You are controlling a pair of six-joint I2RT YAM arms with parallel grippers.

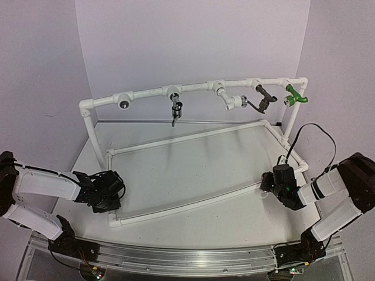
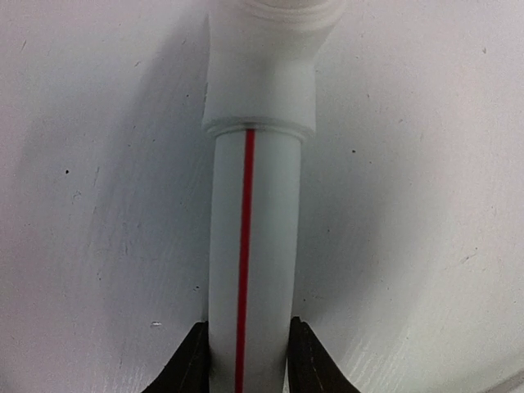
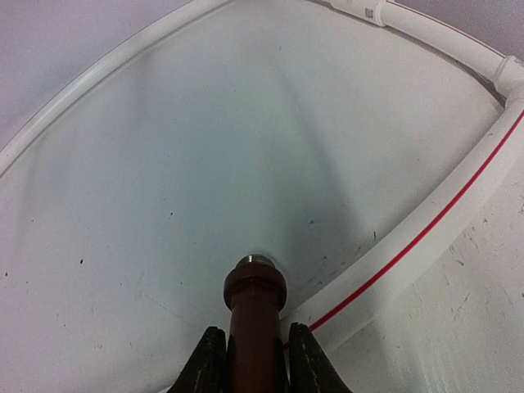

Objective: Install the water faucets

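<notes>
The right gripper [image 3: 255, 360] is closed on the dark brown faucet [image 3: 255, 315], with its 2 fingers pressed against either side of the faucet's body. The faucet's metal-rimmed end points away from the wrist, low over the white surface [image 3: 164, 180]. It sits just beside a red-striped base pipe [image 3: 426, 229]. From above, this gripper is at the front right of the white PVC pipe frame [image 1: 193, 134], close to the frame's front rail.

The left gripper [image 2: 246, 364] is closed on another red-striped pipe of the frame. 1 finger touches each side of the pipe, a little way back from the elbow fitting [image 2: 262, 74]. In the top view this gripper is at the frame's front left corner.

4 faucets sit in the tee fittings of the raised top rail. From left to right they are the chrome lever faucet [image 1: 176, 109] hanging down, the white faucet with chrome tip [image 1: 232, 101], the dark bronze faucet [image 1: 262, 99] and the green faucet [image 1: 296, 96] at the right end. The leftmost tee [image 1: 125, 103] shows an open socket facing forward.
</notes>
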